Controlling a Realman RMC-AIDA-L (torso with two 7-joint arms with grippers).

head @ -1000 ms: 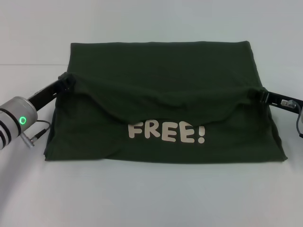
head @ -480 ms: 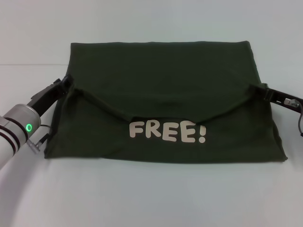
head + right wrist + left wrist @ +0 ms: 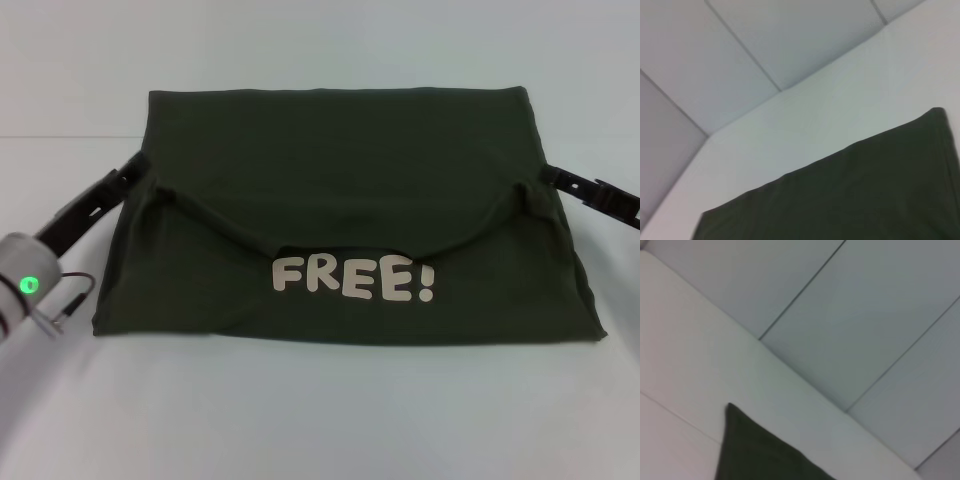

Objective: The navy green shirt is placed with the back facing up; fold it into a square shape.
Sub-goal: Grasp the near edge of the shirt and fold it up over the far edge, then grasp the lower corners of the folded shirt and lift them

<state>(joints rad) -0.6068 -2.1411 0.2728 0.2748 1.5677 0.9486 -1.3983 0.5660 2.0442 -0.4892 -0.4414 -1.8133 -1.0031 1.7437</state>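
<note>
The navy green shirt (image 3: 340, 170) lies flat on the white table (image 3: 320, 420), its far part folded toward me as a sagging flap. Cream "FREE!" lettering (image 3: 353, 279) shows below the flap's edge. My left gripper (image 3: 135, 168) rests open at the shirt's left edge, just outside the flap's left corner (image 3: 160, 192). Open too, my right gripper (image 3: 548, 176) sits just off the right edge, apart from the bunched right corner (image 3: 530, 196). Neither holds cloth. A dark corner of the shirt (image 3: 755, 455) appears in the left wrist view, and a broad stretch of the shirt (image 3: 850, 200) in the right wrist view.
The white table runs wide on all sides of the shirt, with bare surface in front. A pale panelled wall (image 3: 865, 315) stands behind the table. The left arm's silver wrist with a green light (image 3: 25, 283) lies at the near left.
The flap, held up by both corners a second ago, has dropped onto the shirt. Both grippers have let go and drawn outward, the right one clear of the cloth.
</note>
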